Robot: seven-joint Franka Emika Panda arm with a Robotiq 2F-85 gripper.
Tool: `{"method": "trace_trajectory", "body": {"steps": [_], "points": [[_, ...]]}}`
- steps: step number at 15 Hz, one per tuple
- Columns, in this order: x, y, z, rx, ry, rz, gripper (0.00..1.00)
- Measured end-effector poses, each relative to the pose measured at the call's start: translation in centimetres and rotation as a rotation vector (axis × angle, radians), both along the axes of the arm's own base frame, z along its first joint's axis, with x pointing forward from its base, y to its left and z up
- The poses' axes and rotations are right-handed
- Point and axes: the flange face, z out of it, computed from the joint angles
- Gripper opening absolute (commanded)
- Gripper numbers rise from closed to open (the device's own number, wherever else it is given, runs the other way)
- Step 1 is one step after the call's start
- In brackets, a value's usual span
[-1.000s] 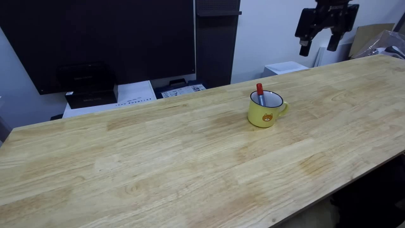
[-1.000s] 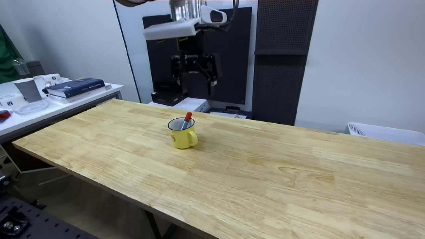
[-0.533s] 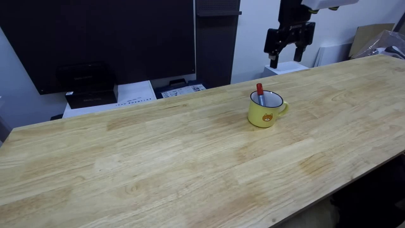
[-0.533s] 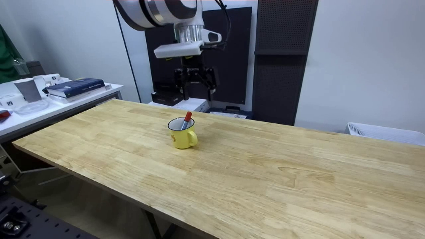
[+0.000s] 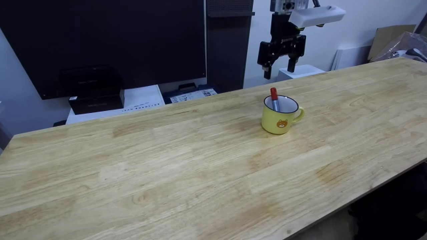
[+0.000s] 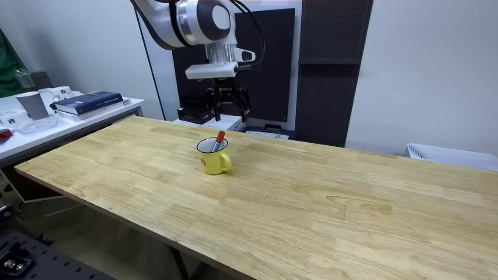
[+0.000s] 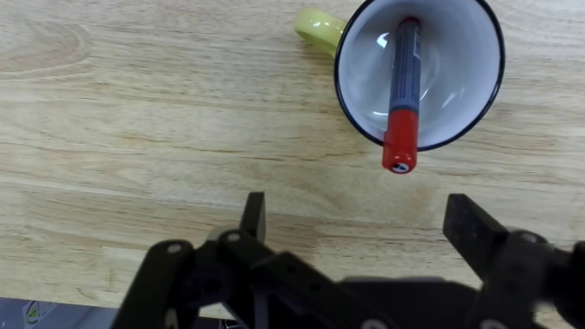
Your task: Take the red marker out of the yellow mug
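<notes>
- Above the bench (image 5: pixel 166 166): gripper (image 5: pixel 279 73) is empty, fingers (image 7: pixel 253 217) spread wide, nothing between them.
- Changed over the last second: in both exterior views the gripper has come lower and closer to the dark-rimmed yellow mug (image 5: pixel 274 120).
- Not changed: mug upright on the bench, same spot, red-capped marker (image 7: pixel 405 93) still inside it.
- Marker pose: leaning, not vertical. Cap (image 7: pixel 401 139) pokes out past the mug's side nearest the gripper in the wrist view, so there's something to grab.
- Alignment per wrist view: cap sits ahead of the fingers, between their lines but off-centre.
- My read: good approach, grasp not set up yet. No contact, extraction not begun.
- Next move probably needs: shift in over the mug, centre the fingers on the cap, descend, close, then pull up along the marker's lean.
- Watch for: a finger clipping the mug wall or shoving the mug, since it looks free to slide. Round cap could slip, or come off and leave the rest of the marker behind.
</notes>
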Motion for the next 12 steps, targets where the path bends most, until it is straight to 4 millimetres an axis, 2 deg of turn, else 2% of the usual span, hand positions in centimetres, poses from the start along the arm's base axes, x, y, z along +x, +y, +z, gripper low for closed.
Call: {"method": "trace_trajectory", "body": {"steps": [3,12], "points": [[-0.1,0.5,-0.4,-0.002,0.008,0.011,1.0],[-0.4,4.9,-1.9,-0.012,0.005,0.051,1.0]]}}
